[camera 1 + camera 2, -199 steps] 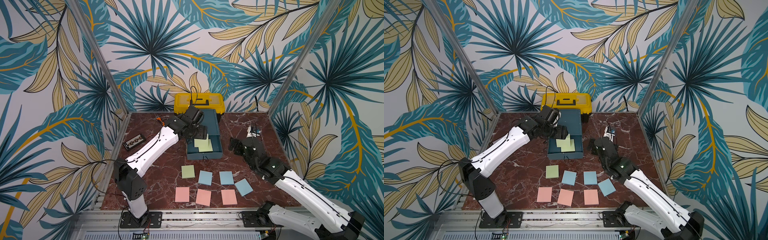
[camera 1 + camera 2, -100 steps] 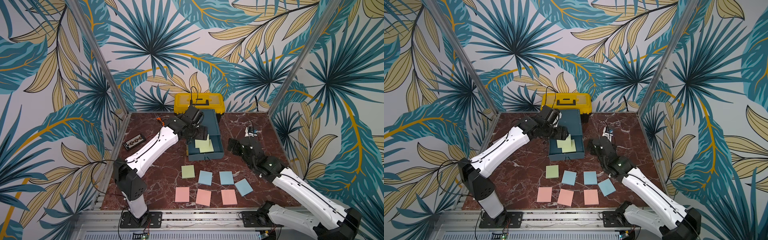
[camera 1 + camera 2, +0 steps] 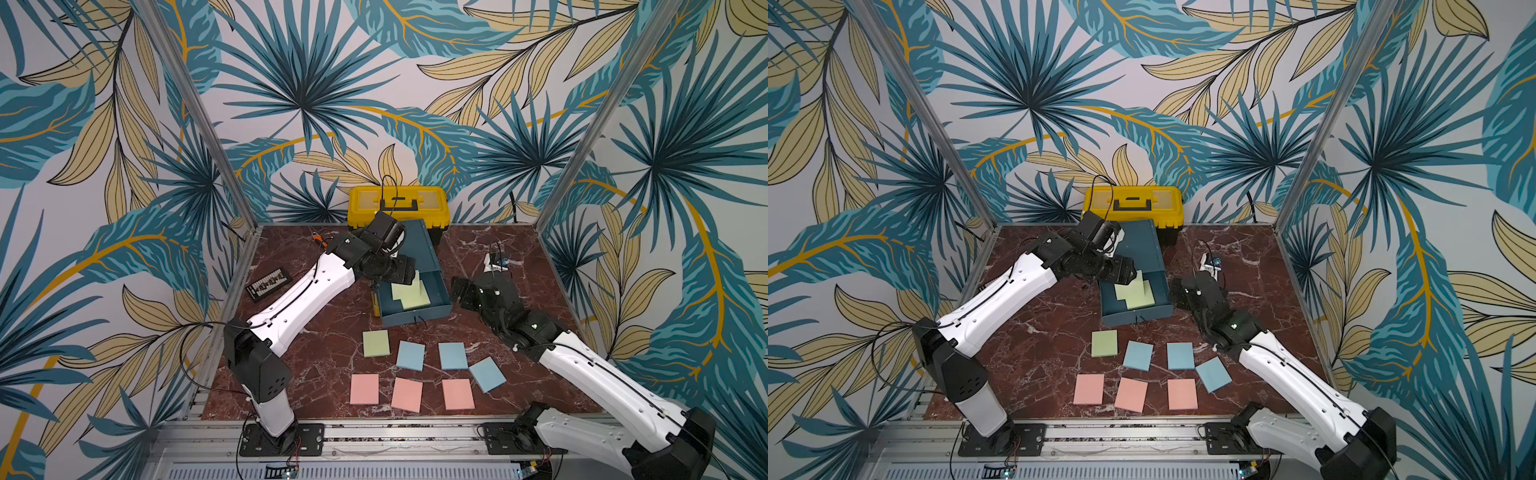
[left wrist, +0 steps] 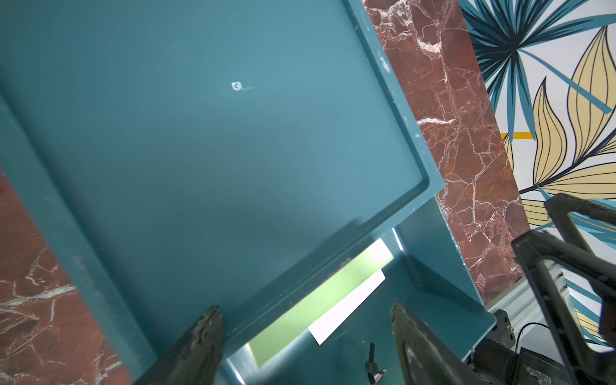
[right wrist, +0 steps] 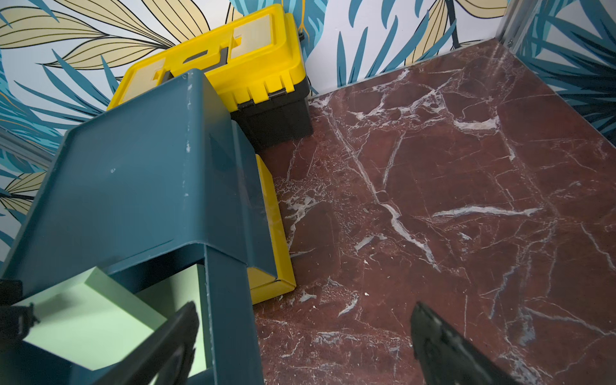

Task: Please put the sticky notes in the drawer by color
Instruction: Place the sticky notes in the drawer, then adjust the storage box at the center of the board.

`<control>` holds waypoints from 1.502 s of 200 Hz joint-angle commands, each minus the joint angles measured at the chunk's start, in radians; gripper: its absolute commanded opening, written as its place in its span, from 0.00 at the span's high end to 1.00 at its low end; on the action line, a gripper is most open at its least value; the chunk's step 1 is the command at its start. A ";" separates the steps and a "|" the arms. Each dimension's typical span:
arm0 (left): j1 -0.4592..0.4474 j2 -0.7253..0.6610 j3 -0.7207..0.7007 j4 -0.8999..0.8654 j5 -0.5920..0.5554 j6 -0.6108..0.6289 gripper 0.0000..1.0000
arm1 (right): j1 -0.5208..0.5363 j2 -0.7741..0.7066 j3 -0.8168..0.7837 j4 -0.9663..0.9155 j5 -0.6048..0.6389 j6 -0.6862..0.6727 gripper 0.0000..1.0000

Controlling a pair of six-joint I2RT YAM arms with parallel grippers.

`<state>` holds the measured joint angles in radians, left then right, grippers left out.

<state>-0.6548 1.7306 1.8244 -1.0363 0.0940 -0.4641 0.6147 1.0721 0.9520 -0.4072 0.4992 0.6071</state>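
The left end effector [image 3: 409, 268] hangs spread and empty over the open drawer [image 3: 415, 316], where two green sticky notes [image 3: 411, 296] lie grouped by colour; the right end effector [image 3: 460, 291], also spread, sits alongside.

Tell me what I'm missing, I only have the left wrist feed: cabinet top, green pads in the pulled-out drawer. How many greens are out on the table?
Observer: One green pad lies flat on the table, just in front of the open drawer.
Operator: Blues and pinks?
Observer: All out. Three blue pads sit in a row beside that green one, and three pink pads in a row nearer the arm bases. None are in the drawer.
Operator: Is the right arm carrying anything?
Observer: No. The right gripper is open and empty, close by the drawer's side wall.
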 commanded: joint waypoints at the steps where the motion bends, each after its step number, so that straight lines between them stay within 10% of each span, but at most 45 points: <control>1: 0.043 -0.057 -0.007 -0.071 0.001 -0.035 0.14 | -0.004 0.005 0.014 0.017 -0.008 0.008 0.01; 148: 0.088 -0.517 -0.714 -0.019 0.026 -0.258 0.00 | -0.011 0.069 0.067 0.018 -0.087 -0.042 0.01; 215: 0.012 -0.524 -1.030 0.444 0.074 -0.322 0.00 | -0.012 0.103 0.037 0.055 -0.163 -0.016 0.01; 300: -0.114 -0.328 -1.056 0.554 -0.114 -0.348 0.00 | -0.023 0.178 0.096 0.071 -0.163 -0.053 0.01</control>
<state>-0.7650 1.3712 0.7650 -0.5266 0.0601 -0.8013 0.5995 1.2385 1.0317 -0.3500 0.3462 0.5690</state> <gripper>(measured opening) 0.997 0.992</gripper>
